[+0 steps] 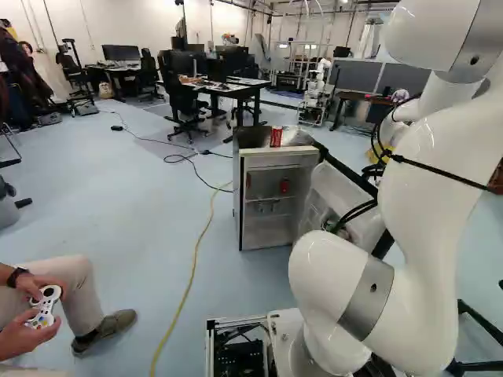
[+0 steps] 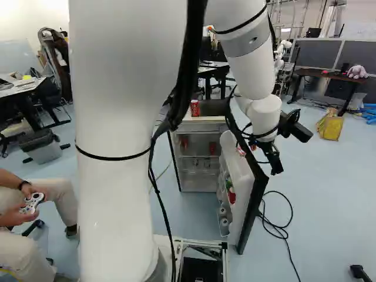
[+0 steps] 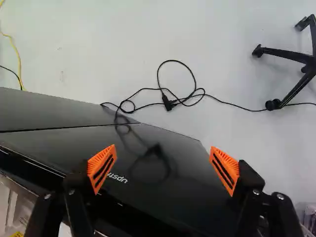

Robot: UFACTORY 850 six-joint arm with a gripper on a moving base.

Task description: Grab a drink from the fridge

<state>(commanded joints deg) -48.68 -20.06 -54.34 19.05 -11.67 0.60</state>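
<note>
- Getting clear of the open fridge door (image 2: pixel 239 176) comes first: best to lift off its outer side, up past the top edge, then swing across toward the shelves.
- Minding the black cabling (image 2: pixel 189 59) along the way; easy to snag near the wrist, and likely to drag the door along.
- Lining up squarely with the opening of the fridge (image 1: pixel 242 212), coming in level from the front, slow past the door racks.
- Aiming for the red can (image 2: pixel 212 148), on a shelf inside; also spotting a second red can (image 1: pixel 276 137) on top of the fridge, probably simpler to reach.
- Closing softly around the middle, orange pads (image 3: pixel 101 169) on opposite sides, then a slight lift and straight back out, careful not to dent thin metal.
- And the pose: rising tall with the white arm (image 2: pixel 111 205), bending over high up, dropping the wrist beyond the door, pointing down.
- Showing wide jaws, nothing between, poised above the glossy outer face and near its edge.
</note>
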